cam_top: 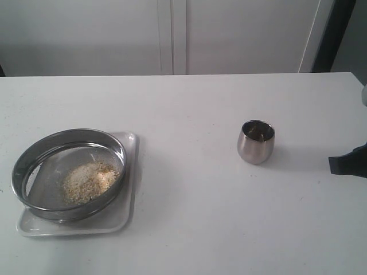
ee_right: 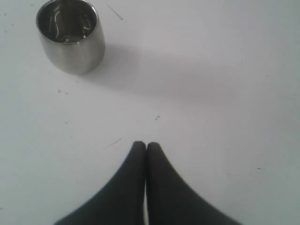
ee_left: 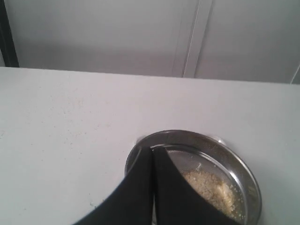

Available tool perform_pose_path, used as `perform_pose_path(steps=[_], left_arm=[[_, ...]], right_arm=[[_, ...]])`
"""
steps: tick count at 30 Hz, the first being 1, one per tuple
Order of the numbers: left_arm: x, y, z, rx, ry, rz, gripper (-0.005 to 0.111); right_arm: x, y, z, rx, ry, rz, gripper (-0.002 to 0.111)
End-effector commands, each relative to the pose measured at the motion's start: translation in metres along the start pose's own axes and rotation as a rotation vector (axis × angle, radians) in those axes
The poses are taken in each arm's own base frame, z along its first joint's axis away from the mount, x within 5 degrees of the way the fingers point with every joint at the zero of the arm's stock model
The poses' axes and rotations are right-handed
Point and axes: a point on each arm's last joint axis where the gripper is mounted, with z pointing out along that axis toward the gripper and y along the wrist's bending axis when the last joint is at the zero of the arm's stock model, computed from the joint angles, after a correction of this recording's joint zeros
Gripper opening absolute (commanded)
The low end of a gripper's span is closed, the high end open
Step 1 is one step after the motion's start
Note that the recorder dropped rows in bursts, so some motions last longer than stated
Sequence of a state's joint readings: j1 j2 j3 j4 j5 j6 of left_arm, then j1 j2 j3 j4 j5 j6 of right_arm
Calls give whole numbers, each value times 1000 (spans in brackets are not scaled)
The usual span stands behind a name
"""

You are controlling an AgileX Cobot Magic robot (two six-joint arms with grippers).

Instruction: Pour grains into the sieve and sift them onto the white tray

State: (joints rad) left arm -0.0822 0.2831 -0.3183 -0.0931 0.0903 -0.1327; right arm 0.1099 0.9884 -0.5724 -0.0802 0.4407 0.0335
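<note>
the grains (cam_top: 89,180) are lying in a pale heap on the mesh of the sieve (cam_top: 74,213), which is being carried by the white tray (cam_top: 130,195) at the left of the table (cam_top: 200,229) in the exterior view. pouring is judged to be done, and sifting is judged to be the pending step. the left gripper (ee_left: 152,152) is being held with its fingers pressed together and nothing between them. in the left wrist view the near rim of the sieve is being seen just beyond, and partly hidden behind, the fingertips, so the sieve is lying directly ahead of this gripper. whether the rim is being touched cannot be told. the right gripper (ee_right: 146,146) is also being held pressed together and empty, near the right edge of the table and well apart from the sieve, with the steel cup (cam_top: 256,143) standing upright between them. the left arm is therefore judged the nearer. the sieve being round, no long axis is governing the approach. the fingers would need to be spread before the rim is taken. nothing is being seen in the way.
</note>
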Motion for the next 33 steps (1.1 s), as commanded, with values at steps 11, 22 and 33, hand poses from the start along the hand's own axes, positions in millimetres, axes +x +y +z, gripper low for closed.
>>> perform_pose_path(steps=[11, 22, 33], left_arm=[[-41, -5, 49, 4, 192, 205, 0], [-56, -5, 96, 7, 339, 210, 0], [-53, -3, 144, 38, 572, 287, 0]], right_arm=[[1, 0, -1, 0, -5, -9, 0], [1, 0, -1, -1, -5, -7, 0], [1, 0, -1, -1, -5, -7, 0]])
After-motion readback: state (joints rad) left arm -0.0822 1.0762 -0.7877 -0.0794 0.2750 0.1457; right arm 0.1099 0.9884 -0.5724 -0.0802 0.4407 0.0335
